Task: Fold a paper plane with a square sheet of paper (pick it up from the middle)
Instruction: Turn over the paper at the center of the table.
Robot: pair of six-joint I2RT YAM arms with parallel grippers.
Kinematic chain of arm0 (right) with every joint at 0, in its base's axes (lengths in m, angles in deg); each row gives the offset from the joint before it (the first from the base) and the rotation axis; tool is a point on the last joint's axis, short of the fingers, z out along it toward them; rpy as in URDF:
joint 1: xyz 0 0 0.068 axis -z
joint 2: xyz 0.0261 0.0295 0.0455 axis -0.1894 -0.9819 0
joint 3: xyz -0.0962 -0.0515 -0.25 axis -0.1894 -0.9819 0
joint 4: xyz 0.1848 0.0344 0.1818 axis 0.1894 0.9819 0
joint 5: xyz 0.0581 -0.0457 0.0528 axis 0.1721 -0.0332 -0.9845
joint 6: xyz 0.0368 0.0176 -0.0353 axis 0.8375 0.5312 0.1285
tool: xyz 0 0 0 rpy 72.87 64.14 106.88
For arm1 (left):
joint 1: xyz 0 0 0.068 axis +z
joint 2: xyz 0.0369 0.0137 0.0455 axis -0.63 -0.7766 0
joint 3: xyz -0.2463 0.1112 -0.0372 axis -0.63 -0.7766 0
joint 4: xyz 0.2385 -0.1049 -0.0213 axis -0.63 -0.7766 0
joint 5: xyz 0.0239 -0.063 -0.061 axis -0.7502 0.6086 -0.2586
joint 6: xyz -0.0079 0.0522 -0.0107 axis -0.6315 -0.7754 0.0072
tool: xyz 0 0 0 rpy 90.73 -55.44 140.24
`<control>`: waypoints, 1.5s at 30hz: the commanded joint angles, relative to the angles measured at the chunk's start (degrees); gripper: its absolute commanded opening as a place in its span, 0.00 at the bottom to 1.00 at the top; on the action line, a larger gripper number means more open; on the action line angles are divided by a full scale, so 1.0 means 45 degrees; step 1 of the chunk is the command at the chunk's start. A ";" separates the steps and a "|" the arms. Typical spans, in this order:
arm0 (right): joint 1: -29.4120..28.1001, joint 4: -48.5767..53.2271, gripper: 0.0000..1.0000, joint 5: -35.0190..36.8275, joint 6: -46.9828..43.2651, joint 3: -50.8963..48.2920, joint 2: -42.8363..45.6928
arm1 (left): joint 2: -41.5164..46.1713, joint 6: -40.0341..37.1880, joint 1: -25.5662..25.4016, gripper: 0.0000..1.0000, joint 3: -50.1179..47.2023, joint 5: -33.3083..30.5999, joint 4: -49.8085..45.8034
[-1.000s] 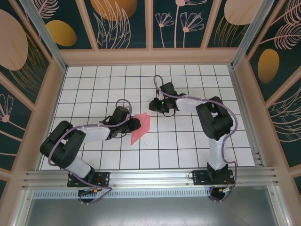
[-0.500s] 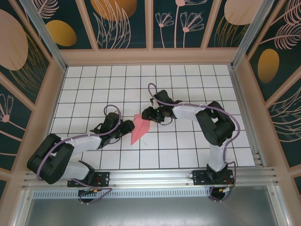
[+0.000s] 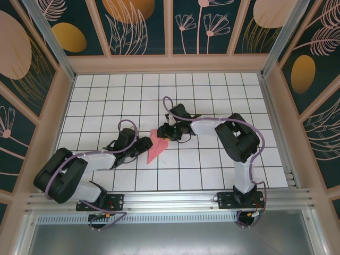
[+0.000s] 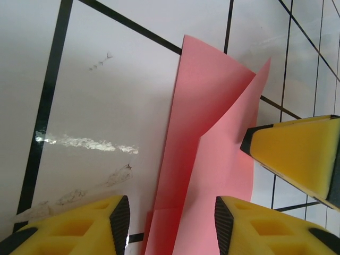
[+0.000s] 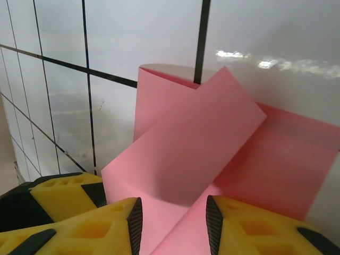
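The thin salmon-pink sheet of paper (image 3: 155,150) lies partly folded on the white tabletop with black grid lines (image 3: 202,170), a little left of the middle and nearer the arms than the far wall. From above it reads as a narrow, slanted strip whose far end leans to the right. In the left wrist view the sheet (image 4: 207,159) shows two overlapping flaps that meet along a long slanting edge, with a pointed corner at the far end. In the right wrist view a rectangular flap crosses a lower layer at an angle and casts a shadow on it, and the fold at the far side looks rounded rather than pressed flat. The left tool (image 3: 145,144) sits low, just beside the sheet's left edge; its yellow fingers (image 4: 79,226) stand apart, with the near end of the paper lying loose in the gap. The right tool (image 3: 165,133) is at the sheet's far end, its own yellow fingers (image 5: 265,231) likewise apart with paper running between them, unpinched. One finger of the right tool (image 4: 297,154) reaches over the paper's right edge. Dark teal wall panels with flower patterns (image 3: 138,26) surround the tabletop.
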 commanded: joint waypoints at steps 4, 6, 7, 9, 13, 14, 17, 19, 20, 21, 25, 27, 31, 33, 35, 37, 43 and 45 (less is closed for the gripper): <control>-0.0147 -0.0481 0.39 -0.0704 0.0254 0.0449 -0.0446 | -0.0601 0.0139 0.0124 0.46 -0.0128 0.0544 0.0755; -0.0172 -0.0637 0.38 -0.0847 0.0324 0.0417 -0.0481 | -0.0613 0.0143 0.0133 0.46 -0.0152 0.0603 0.0820; -0.0180 -0.0754 0.38 -0.0928 0.0362 0.0394 -0.0485 | -0.0596 0.0138 0.0161 0.46 -0.0167 0.0605 0.0843; -0.0192 -0.0930 0.37 -0.1106 0.0428 0.0344 -0.0487 | -0.0591 0.0157 0.0205 0.46 -0.0187 0.0664 0.0857; -0.0211 -0.1114 0.36 -0.1288 0.0588 0.0311 -0.0575 | -0.0552 0.0198 0.0288 0.45 -0.0264 0.0737 0.0935; -0.0206 -0.1169 0.35 -0.1343 0.0633 0.0295 -0.0592 | -0.0563 0.0196 0.0307 0.45 -0.0275 0.0757 0.0951; -0.0231 -0.1288 0.31 -0.1386 0.0769 0.0256 -0.0723 | -0.0553 0.0232 0.0344 0.44 -0.0309 0.0825 0.1067; -0.0231 -0.1399 0.26 -0.1369 0.0851 0.0254 -0.0812 | -0.0517 0.0240 0.0365 0.44 -0.0299 0.0862 0.1092; -0.0226 -0.1465 0.23 -0.1347 0.0860 0.0256 -0.0830 | -0.0476 0.0255 0.0367 0.43 -0.0309 0.0859 0.1078; -0.0231 -0.1547 0.18 -0.1309 0.0854 0.0219 -0.0836 | -0.0403 0.0255 0.0388 0.43 -0.0323 0.0878 0.1061; -0.0082 -0.1961 0.04 -0.1148 0.0557 0.0115 -0.0628 | 0.0120 0.0304 0.0519 0.47 -0.0380 0.1004 0.0997; 0.0132 -0.2570 0.03 -0.1463 0.0468 -0.0122 -0.0185 | 0.0528 0.0315 0.0595 0.52 -0.0401 0.1191 0.0975; 0.0892 -0.3709 0.02 -0.2460 0.0321 -0.0706 0.0871 | 0.1759 0.0241 0.0715 0.75 -0.0400 0.1445 0.0994; 0.1285 -0.4019 0.02 -0.3137 0.0191 -0.0899 0.1276 | 0.2377 0.0161 0.0785 0.84 -0.0387 0.1507 0.1009; 0.1697 -0.4336 0.01 -0.3730 0.0198 -0.1070 0.1687 | 0.2796 0.0029 0.0834 0.90 -0.0327 0.1786 0.1115; 0.1994 -0.4699 0.01 -0.4350 0.0299 -0.1223 0.2061 | 0.3035 0.0117 0.0873 0.94 -0.0199 0.2128 0.1346; 0.2664 -0.6556 0.01 -0.5974 0.1726 -0.1407 0.2582 | 0.2670 0.1384 0.0893 0.98 -0.0240 0.3798 0.4018; 0.2693 -0.6888 0.01 -0.6230 0.2090 -0.1326 0.2567 | 0.2442 0.1830 0.0893 0.97 -0.0335 0.4282 0.5185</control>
